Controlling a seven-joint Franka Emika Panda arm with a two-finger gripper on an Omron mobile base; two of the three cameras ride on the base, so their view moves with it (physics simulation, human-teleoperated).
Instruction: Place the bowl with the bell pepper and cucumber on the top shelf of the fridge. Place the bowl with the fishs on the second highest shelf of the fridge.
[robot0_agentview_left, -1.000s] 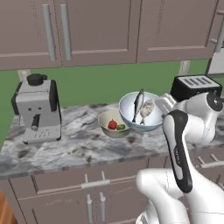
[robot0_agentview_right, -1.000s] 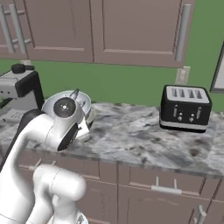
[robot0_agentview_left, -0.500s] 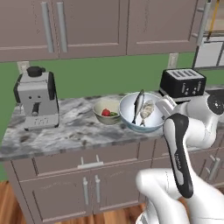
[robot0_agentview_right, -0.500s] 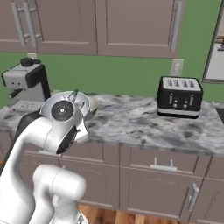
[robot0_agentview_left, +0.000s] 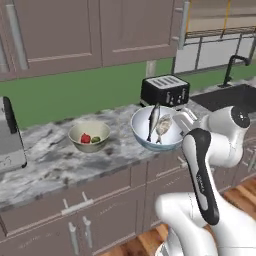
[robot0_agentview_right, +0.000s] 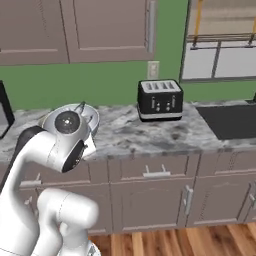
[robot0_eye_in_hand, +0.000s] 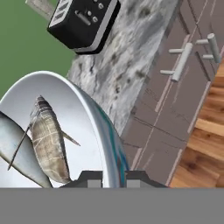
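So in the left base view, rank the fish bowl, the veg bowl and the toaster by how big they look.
1. Fish bowl, largest, though it is held up nearer the camera by the hand, which inflates it.
2. Toaster and veg bowl look about alike; the toaster sits farther back, so I won't rank them.

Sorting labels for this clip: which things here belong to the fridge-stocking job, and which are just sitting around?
Job:
fish bowl, its rim pinched in the gripper
vegetable bowl on the counter

Just there:
toaster
sink
coffee machine
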